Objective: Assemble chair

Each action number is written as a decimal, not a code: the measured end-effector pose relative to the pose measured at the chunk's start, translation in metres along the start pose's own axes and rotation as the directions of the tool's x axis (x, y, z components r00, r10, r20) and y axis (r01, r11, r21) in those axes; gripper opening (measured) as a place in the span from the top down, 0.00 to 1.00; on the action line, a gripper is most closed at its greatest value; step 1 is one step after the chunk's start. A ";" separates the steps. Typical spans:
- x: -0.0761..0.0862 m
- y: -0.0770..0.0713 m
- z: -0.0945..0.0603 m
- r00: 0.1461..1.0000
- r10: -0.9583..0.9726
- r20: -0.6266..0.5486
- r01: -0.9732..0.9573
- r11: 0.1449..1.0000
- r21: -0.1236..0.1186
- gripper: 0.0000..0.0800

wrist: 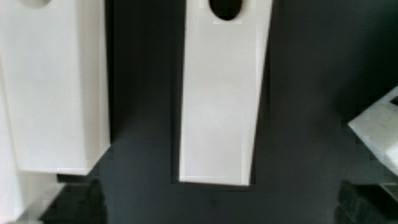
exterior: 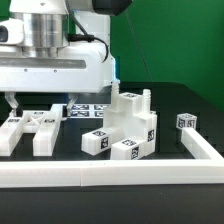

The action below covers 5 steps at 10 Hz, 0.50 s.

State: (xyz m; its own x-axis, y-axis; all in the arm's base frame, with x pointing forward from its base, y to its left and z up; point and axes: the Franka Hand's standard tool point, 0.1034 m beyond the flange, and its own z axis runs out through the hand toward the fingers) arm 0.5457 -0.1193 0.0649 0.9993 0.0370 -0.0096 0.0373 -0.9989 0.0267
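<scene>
One long white rail [exterior: 110,170] runs across the near edge of the black table [exterior: 172,142] and turns back along the exterior view's right. It fences a corner, and every chair part in sight lies inside it. Just behind the rail, towards the exterior view's left, a left bar [exterior: 12,136] and a right bar [exterior: 45,133] lie side by side, close but apart. Each points away from the rail and carries a black-and-white tag at its far end. Near the middle of the fenced area stands a stepped block [exterior: 130,125] of several white pieces joined together. Tags show on its near faces and two short pegs stick up from its top. Farther towards the exterior view's right, well apart from that block and near the rail's side arm, sits a small cube [exterior: 185,122] with a tag on its face. Behind the bars, the marker board [exterior: 88,108] lies flat on the table. Above the two bars hangs the gripper [exterior: 42,102], its jaws spread wide with nothing between them and touching no part. The wrist view looks down on two long white pieces with a dark gap between them. The middle one has an oval hole [wrist: 228,10] at one end.
</scene>
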 end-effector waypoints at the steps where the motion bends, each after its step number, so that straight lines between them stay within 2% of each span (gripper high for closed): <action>1: 0.000 0.000 0.000 1.000 0.000 0.000 0.000 1.000 0.000 0.19; 3: -0.002 0.000 0.002 1.000 0.007 -0.001 -0.007 1.000 0.002 0.19; 4: -0.009 0.001 0.007 1.000 0.031 -0.005 -0.031 0.999 0.007 0.19; 5: -0.014 -0.001 0.012 1.000 0.029 -0.008 -0.029 1.000 0.003 0.19</action>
State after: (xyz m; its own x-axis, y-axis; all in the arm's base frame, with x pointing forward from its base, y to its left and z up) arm 0.5318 -0.1188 0.0527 1.0000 0.0085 -0.0012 0.0086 -0.9997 0.0243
